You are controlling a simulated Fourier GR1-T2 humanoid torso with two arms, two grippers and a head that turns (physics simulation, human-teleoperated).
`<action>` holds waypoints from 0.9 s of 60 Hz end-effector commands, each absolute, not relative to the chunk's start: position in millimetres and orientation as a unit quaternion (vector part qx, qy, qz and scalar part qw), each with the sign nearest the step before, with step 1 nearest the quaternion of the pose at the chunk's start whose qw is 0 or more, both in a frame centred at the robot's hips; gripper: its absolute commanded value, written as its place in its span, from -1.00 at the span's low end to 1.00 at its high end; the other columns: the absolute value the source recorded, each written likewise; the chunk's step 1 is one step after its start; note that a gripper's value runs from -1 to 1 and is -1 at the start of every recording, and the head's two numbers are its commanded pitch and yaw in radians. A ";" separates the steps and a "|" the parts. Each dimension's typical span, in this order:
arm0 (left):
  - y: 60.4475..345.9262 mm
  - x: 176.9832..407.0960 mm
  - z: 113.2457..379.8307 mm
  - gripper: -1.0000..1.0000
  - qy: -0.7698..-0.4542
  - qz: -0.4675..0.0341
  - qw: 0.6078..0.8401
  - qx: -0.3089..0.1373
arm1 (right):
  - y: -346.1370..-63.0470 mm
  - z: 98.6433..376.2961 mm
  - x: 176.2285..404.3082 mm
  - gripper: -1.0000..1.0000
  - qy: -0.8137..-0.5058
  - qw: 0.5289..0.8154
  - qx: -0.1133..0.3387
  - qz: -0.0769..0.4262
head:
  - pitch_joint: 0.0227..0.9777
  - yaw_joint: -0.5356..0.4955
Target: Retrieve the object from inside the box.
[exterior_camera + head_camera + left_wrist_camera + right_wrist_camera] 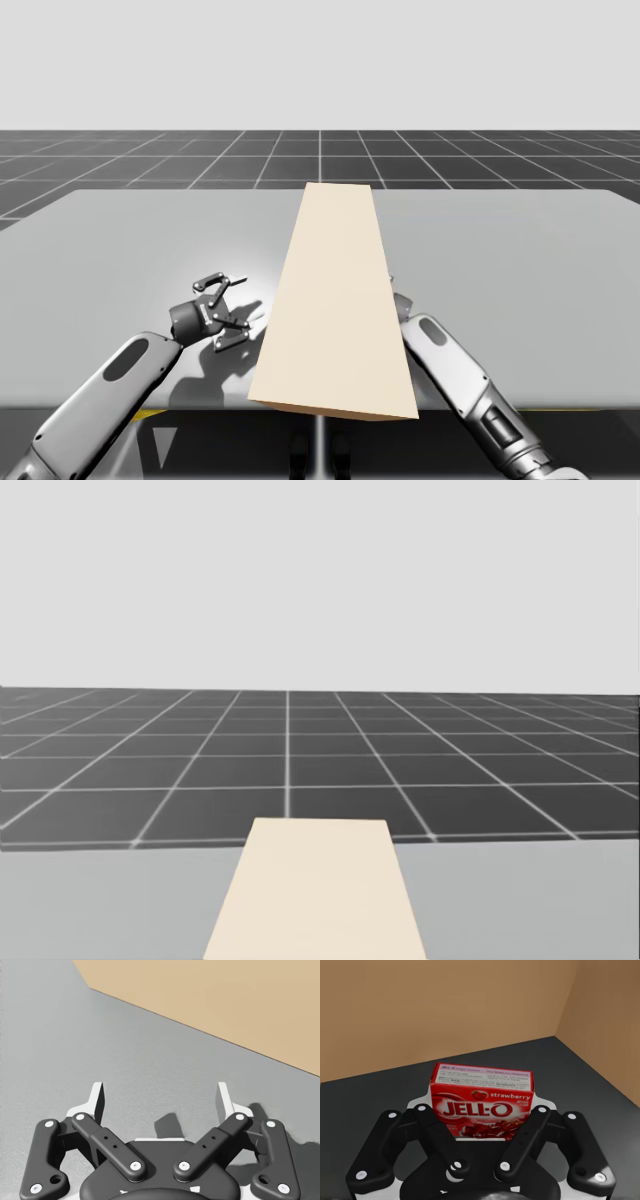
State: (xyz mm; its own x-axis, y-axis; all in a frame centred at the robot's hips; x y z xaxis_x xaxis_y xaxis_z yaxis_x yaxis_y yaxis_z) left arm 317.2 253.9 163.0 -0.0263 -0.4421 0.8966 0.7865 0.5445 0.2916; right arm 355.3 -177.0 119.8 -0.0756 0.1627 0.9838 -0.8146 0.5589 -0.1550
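Operator: Carton status: where is the red box [482,1085]?

Robot: Inside the tan box [445,1010], near the corner where two of its walls meet. It sits between the fingers of my right gripper [481,1110], with its broad printed face turned toward the wrist camera. I cannot tell whether it rests on the dark bottom [585,1080] or hangs just above it.

Operator: Grip?

Robot: Pinching. One finger presses against each short side of the red box.

Operator: And seen from above?

Robot: In the high view the tan box [335,300] is a long block running from the near edge of the table [520,260] toward the far edge. My right arm [460,380] comes up against its right side, where the wall hides the hand.

Operator: The other arm?

Robot: My left gripper [243,303] is just beside the tan box's left side, apart from it. In the left wrist view its fingers [97,1097] are spread wide with nothing between them. It is over bare grey table [50,1035], with the tan box [225,995] ahead.

Operator: Head camera?

Robot: It shows the top of the tan box [315,900] low in the middle, the table [100,910] to either side, and the dark grid floor [300,760] beyond.
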 end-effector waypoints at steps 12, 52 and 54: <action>258.7 321.0 163.5 -1.00 -0.559 -0.444 0.684 -0.151 | -269.7 143.8 334.8 1.00 -0.708 0.627 0.166 0.279 | -0.64 -0.11; 263.0 322.0 163.0 -1.00 -0.561 -0.441 0.684 -0.150 | -357.3 249.9 366.1 1.00 -0.792 0.569 0.031 0.218 | -0.66 -0.12; 263.4 322.2 163.0 -1.00 -0.561 -0.441 0.684 -0.150 | -355.0 260.1 370.6 1.00 -0.797 0.563 0.025 0.217 | -0.66 -0.12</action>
State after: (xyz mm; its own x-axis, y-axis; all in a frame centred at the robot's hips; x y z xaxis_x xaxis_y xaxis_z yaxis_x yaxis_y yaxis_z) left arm 321.5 262.6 163.5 -0.0196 -0.4365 0.8995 0.7719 0.5651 0.2911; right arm 340.6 -348.7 207.2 -0.2590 0.1961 0.9458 -0.4545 0.8393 -0.2985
